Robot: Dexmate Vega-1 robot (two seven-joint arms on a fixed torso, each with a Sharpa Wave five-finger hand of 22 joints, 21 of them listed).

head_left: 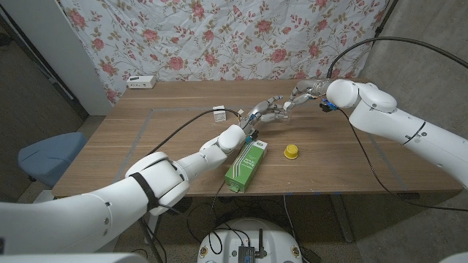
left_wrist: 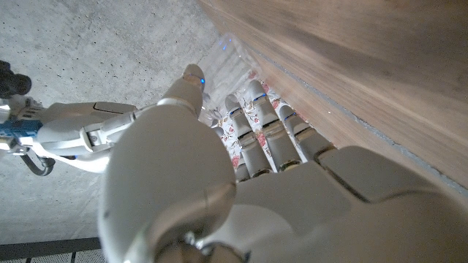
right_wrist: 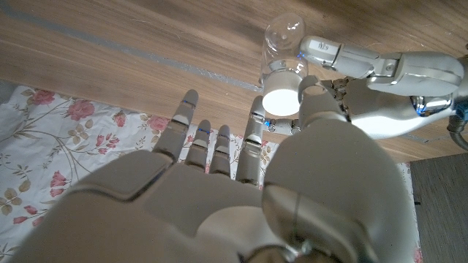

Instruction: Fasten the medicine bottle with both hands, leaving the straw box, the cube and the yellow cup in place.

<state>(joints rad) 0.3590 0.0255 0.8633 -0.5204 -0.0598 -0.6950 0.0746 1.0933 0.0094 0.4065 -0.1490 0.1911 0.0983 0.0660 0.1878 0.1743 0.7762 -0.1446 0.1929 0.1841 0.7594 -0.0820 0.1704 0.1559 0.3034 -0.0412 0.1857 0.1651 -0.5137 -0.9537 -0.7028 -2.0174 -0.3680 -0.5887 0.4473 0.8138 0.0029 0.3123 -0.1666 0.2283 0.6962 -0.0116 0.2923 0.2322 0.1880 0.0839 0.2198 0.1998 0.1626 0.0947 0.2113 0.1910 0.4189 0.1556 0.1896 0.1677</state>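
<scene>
Meeting above the surface (head_left: 146, 146), both hands are at the medicine bottle (right_wrist: 281, 55). Left hand (head_left: 265, 115) grips its clear body. Right hand (head_left: 306, 92) is open at the white cap (right_wrist: 282, 98).

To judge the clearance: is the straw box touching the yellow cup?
Apart. The head view shows a strip of bare table between the straw box and the cup.

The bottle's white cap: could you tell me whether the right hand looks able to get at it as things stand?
Probably yes. In the right wrist view the white cap of the clear bottle faces the right hand, whose fingertips are already at it. The left hand holds the bottle from the side, leaving the cap uncovered.
</scene>
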